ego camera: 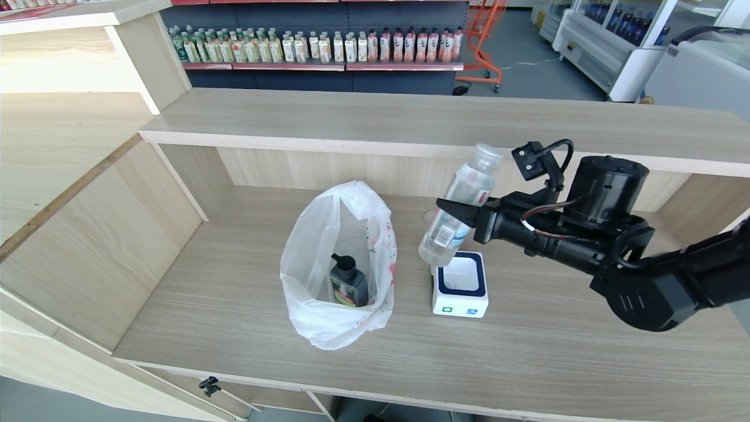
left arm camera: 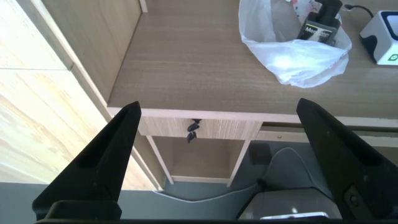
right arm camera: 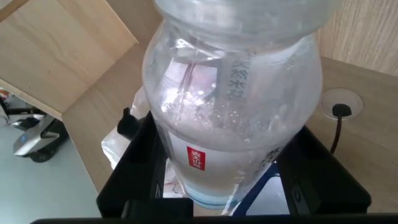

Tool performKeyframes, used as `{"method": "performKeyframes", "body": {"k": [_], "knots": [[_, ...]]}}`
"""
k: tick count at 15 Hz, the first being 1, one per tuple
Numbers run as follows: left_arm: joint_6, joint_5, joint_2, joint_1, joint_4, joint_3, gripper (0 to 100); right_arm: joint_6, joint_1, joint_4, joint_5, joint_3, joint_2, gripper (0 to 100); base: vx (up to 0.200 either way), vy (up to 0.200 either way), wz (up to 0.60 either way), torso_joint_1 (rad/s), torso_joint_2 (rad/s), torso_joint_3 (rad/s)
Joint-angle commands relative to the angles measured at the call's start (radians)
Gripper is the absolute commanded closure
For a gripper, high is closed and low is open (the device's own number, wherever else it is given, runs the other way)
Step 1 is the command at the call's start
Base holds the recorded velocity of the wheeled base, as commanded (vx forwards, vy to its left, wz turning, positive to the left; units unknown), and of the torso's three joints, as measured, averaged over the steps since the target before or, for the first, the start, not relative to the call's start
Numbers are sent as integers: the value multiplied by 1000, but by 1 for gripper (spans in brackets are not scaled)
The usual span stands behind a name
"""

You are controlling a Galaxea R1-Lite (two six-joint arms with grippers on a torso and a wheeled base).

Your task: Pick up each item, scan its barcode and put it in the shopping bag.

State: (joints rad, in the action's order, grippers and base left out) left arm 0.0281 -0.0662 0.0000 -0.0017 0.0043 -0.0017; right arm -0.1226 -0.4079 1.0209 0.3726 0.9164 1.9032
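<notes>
Right up against the lens of the right wrist view is the water bottle (right arm camera: 230,112), clear plastic with a pale cap, and the right gripper (right arm camera: 227,180) has it clamped across the lower body, one black finger on each side. From the head view the bottle (ego camera: 469,181) is in the air and tilted, cap up toward the far right. Its base hangs just over the far left corner of the scanner (ego camera: 461,284), and a small barcode label faces the near side. The scanner is a white box with a blue-framed top, sitting on the wooden counter (ego camera: 234,305). Just left of it stands the shopping bag (ego camera: 337,258), white plastic with its mouth open, and a dark pump bottle (ego camera: 347,281) is upright inside. Out at the near edge, the left gripper (left arm camera: 221,158) hangs off the counter with its fingers spread wide and nothing between them, the bag far off to its right. A small black latch (left arm camera: 193,129) sits under the counter's near edge. Far behind the raised ledge runs a shelf of drink bottles (ego camera: 316,47).
</notes>
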Motion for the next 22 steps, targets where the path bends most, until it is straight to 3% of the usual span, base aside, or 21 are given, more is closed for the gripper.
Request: {"method": "performKeyframes", "body": {"k": [1, 4, 10, 13, 19, 22], "knots": [[1, 0, 0, 0, 0, 0, 0, 1, -34, -44, -20, 139, 111, 100, 0, 0, 0, 0, 0, 0], [0, 0, 0, 0, 0, 0, 0, 0, -94, -166, -58, 259, 154, 100, 0, 0, 0, 0, 0, 0], [0, 0, 0, 0, 0, 0, 0, 9, -154, -169, -67, 426, 329, 100, 0, 0, 0, 0, 0, 0], [1, 0, 2, 0, 0, 0, 0, 77, -164, -165, -109, 541, 424, 100, 0, 0, 0, 0, 0, 0], [0, 0, 2, 0, 0, 0, 0, 139, -192, -160, -107, 682, 539, 100, 0, 0, 0, 0, 0, 0], [0, 0, 2, 0, 0, 0, 0, 218, -190, -160, -109, 693, 570, 100, 0, 0, 0, 0, 0, 0]]}}
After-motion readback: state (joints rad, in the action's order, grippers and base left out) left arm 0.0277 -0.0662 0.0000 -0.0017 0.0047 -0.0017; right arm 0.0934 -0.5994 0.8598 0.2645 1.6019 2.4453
